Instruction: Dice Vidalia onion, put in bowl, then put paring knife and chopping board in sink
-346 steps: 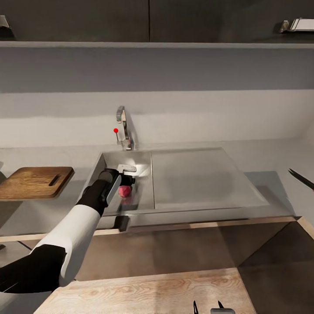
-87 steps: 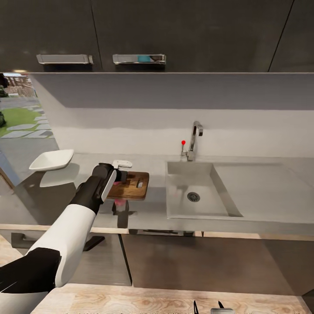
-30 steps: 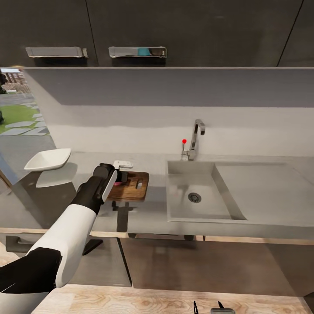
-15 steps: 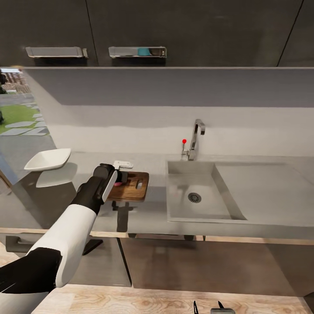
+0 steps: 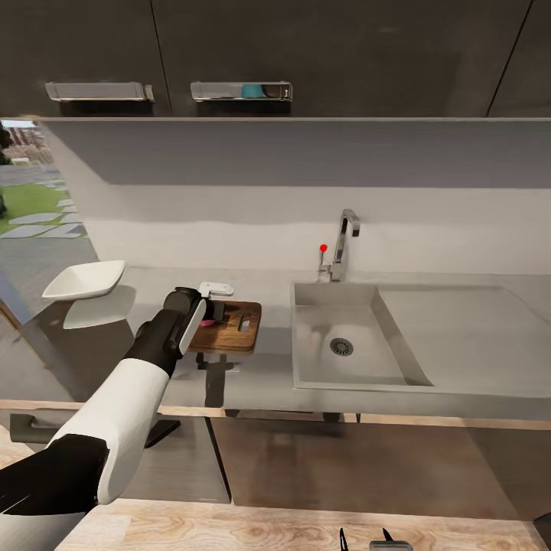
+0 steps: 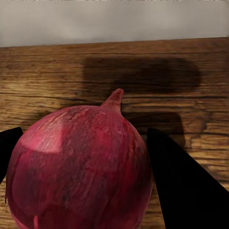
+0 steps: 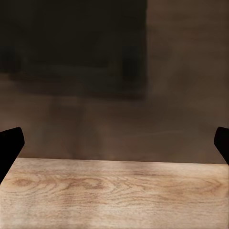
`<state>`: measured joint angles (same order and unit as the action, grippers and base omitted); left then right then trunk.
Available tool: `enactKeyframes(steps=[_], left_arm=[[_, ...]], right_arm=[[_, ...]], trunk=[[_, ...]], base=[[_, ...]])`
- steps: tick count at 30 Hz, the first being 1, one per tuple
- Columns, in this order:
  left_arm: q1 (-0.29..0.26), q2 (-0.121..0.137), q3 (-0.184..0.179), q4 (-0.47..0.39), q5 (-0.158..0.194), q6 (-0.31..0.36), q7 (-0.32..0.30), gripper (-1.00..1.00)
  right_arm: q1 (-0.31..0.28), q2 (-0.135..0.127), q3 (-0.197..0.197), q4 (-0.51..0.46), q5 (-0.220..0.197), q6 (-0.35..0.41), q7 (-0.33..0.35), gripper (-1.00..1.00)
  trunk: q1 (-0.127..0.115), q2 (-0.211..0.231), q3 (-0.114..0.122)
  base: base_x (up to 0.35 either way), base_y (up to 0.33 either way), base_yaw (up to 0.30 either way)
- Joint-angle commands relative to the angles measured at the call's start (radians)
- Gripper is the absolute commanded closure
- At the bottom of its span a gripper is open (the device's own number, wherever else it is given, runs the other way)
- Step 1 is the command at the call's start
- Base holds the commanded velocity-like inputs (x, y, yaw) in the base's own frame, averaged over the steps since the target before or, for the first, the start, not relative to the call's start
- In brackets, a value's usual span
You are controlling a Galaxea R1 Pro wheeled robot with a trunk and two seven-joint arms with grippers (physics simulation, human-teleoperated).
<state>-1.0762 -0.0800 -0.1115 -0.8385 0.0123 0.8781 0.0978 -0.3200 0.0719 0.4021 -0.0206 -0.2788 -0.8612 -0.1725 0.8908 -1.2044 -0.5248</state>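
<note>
The Vidalia onion (image 6: 81, 167), dark red with a small stem tip, sits between the two black fingers (image 6: 186, 191) of my left gripper (image 5: 211, 314), which is shut on it. A sliver of the onion (image 5: 205, 323) shows pink under the gripper, low over the left end of the brown chopping board (image 5: 233, 329). The wood grain of the chopping board (image 6: 143, 71) lies right behind the onion. To the right is the sink (image 5: 306, 360) with its drain. The white bowl (image 5: 84, 279) stands on the countertop (image 5: 260, 375) at the far left. My right gripper (image 5: 364, 539) hangs open, low near the floor. The paring knife is out of view.
A chrome faucet (image 5: 344, 245) with a red dot rises behind the sink, and the drainboard (image 5: 467, 329) stretches to the right. Dark wall cabinets (image 5: 229, 53) hang above. Light wooden floor (image 7: 114, 195) lies under the right gripper (image 7: 114, 143).
Earlier the onion was gripped down in the sink; it now hangs over the chopping board, and the view has shifted. Over the last second nothing visibly moved.
</note>
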Motion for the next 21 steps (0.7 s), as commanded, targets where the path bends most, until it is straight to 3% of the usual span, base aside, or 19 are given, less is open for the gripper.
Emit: enactKeyframes(steps=[1,2,3,19,21], left_arm=[[-0.001,0.000,-0.002,-0.001,0.000,0.004,0.003,1.00],[-0.001,0.000,-0.002,-0.001,0.000,0.004,0.003,1.00],[-0.001,0.000,-0.002,-0.001,0.000,0.004,0.003,-1.00],[-0.001,0.000,-0.001,-0.015,-0.003,0.004,0.003,-1.00],[-0.001,0.000,0.000,-0.058,-0.003,0.004,0.003,-1.00]], right_arm=[[-0.001,0.000,0.009,0.001,-0.006,-0.002,-0.004,-1.00],[-0.001,0.000,0.009,0.001,-0.006,-0.002,-0.004,-1.00],[-0.001,0.000,0.009,0.001,-0.006,-0.002,-0.004,-1.00],[-0.001,0.000,0.009,0.001,-0.006,-0.002,-0.004,-1.00],[-0.001,0.000,0.009,0.001,-0.006,-0.002,-0.004,-1.00]], trunk=[[0.000,-0.001,-0.001],[0.000,-0.001,-0.001],[0.000,-0.001,-0.001],[0.000,-0.001,-0.001],[0.000,-0.001,-0.001]], base=[[0.000,0.000,0.000],[0.000,0.000,0.000],[0.000,0.000,0.000],[0.000,0.000,0.000],[0.000,0.000,0.000]])
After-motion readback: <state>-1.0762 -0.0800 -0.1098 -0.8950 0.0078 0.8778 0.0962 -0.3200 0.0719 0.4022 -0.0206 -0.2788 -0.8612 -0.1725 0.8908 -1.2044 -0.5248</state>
